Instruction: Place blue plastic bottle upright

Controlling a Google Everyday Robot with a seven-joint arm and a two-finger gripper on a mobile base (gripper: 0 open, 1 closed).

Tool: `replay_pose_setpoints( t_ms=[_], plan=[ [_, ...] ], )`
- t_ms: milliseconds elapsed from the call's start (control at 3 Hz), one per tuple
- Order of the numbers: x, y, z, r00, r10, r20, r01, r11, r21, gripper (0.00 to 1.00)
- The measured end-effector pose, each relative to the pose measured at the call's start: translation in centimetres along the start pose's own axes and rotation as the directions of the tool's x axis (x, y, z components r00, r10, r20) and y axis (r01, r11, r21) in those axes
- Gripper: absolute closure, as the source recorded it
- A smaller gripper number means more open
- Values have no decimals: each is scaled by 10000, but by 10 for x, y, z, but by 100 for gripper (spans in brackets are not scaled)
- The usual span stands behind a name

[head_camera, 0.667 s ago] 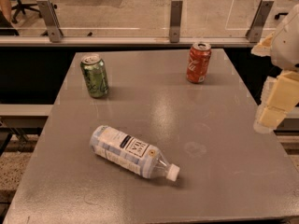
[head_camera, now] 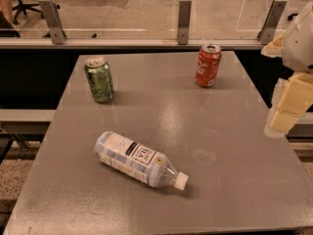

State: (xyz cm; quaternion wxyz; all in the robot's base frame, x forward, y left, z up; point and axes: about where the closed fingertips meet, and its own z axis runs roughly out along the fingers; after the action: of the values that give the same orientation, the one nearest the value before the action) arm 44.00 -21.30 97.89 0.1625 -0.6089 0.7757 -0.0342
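Observation:
The blue plastic bottle [head_camera: 139,159] lies on its side on the grey table [head_camera: 225,195], front left of centre. It is clear with a pale blue-and-white label, and its white cap points to the front right. My gripper [head_camera: 279,121] is cream-coloured and hangs over the table's right edge. It is well to the right of the bottle and apart from it, and holds nothing that I can see.
A green can [head_camera: 100,80] stands upright at the back left of the table. A red can [head_camera: 208,65] stands upright at the back right. A railing with metal posts [head_camera: 184,21] runs behind the table's far edge.

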Motion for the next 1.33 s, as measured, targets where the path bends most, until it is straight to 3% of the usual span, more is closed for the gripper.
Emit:
replay_pose_setpoints(
  t_ms=[333,667,1000,1333],
  plan=[
    [-11,-3,-2,9972,-642,374,645,9979,-54,0],
    [-30,-7,-2,9785,-1695,1176,1720,9850,-111,0],
    [-55,-3,3,9323,-3099,1867,3161,9487,-36,0],
    [-79,9,13,8751,-4276,2264,4382,8989,42,0]
  ],
)
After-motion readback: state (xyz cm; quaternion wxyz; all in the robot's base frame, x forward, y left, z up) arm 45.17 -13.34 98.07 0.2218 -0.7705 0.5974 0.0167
